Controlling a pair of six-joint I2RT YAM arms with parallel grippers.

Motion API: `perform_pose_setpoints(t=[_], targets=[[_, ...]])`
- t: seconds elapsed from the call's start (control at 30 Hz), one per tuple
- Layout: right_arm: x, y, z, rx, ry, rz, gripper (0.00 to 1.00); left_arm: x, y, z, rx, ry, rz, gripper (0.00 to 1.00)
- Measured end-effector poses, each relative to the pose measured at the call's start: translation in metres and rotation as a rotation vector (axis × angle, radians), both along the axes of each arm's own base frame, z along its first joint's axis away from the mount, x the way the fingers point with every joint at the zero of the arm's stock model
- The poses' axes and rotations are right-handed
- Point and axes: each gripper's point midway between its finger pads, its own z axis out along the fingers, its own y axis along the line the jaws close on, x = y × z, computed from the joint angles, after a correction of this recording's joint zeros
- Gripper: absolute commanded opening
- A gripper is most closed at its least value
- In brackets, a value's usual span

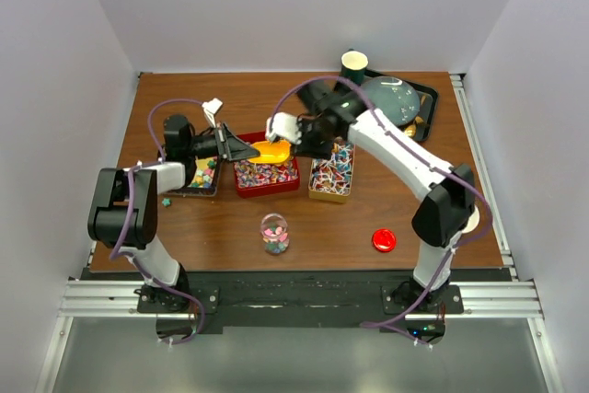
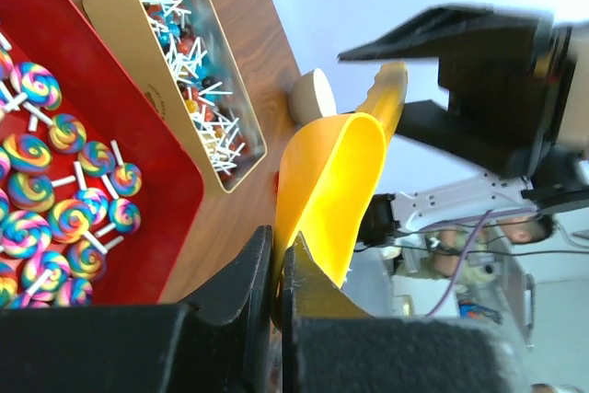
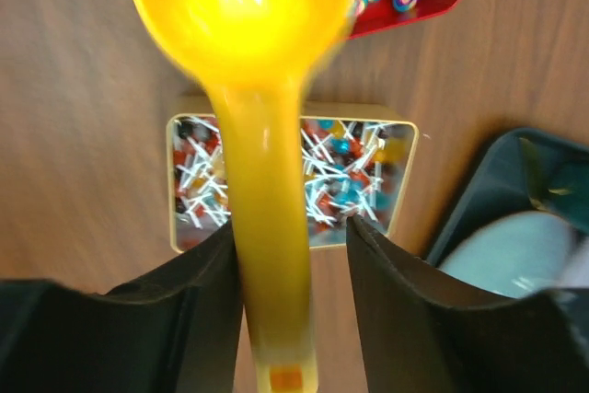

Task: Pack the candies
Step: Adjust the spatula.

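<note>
My left gripper [image 1: 247, 148] [image 2: 279, 250] is shut on the rim of a yellow scoop [image 1: 271, 149] [image 2: 331, 181] held above the red tray. My right gripper [image 1: 296, 138] [image 3: 293, 227] is open around the scoop's handle [image 3: 271, 255]; the handle touches one finger, with a gap to the other. Candies: swirl lollipops fill the red tray [image 1: 267, 174] [image 2: 55, 218], small red and blue lollipops on white sticks fill the gold tin [image 1: 331, 172] [image 3: 359, 181], and star pieces lie in a dark tray [image 1: 200, 177]. A clear jar [image 1: 274, 233] holds some mixed candies.
A red round lid [image 1: 384, 240] lies at the front right. A black tray [image 1: 425, 103] at the back right carries a grey upturned bowl [image 1: 391, 98], with a green cup [image 1: 354, 63] behind. One loose star piece [image 1: 167, 201] lies by the dark tray.
</note>
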Motion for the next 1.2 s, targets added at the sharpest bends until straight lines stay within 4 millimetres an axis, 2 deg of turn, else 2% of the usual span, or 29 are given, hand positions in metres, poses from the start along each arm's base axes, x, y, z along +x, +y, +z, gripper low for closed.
perform_pose_setpoints(t=[0.1,0.13,0.17,0.23,0.3,0.33,0.43,0.53,0.7,1.2], targets=[[0.003,-0.019,0.014,0.18,0.088,-0.055,0.56,-0.001,0.001,-0.001,-0.008,0.022,-0.008,0.0],[0.002,-0.025,0.018,0.246,0.102,-0.072,0.62,-0.002,0.001,-0.001,-0.009,0.024,-0.01,0.0],[-0.004,-0.035,0.023,0.311,0.119,-0.093,0.62,-0.003,0.001,-0.001,-0.011,0.025,-0.016,0.0],[-0.015,-0.043,0.033,0.399,0.107,-0.1,0.65,-0.006,0.001,0.0,-0.015,0.028,-0.034,0.0],[-0.033,-0.038,0.043,0.485,0.095,-0.07,0.65,-0.012,0.001,0.0,-0.021,0.038,-0.065,0.0],[-0.041,-0.031,0.05,0.53,0.087,-0.038,0.69,-0.015,0.001,0.0,-0.023,0.044,-0.077,0.0],[-0.048,-0.011,0.061,0.608,0.095,0.037,0.69,-0.019,0.001,-0.002,-0.024,0.06,-0.098,0.0],[-0.042,0.004,0.056,0.65,0.122,0.062,0.69,-0.023,0.001,-0.004,-0.024,0.074,-0.108,0.0],[-0.032,0.015,0.042,0.66,0.146,0.074,0.69,-0.025,0.001,-0.005,-0.024,0.081,-0.118,0.0],[-0.057,0.033,0.023,0.596,0.187,0.209,0.66,-0.027,0.001,-0.006,-0.025,0.084,-0.128,0.0]])
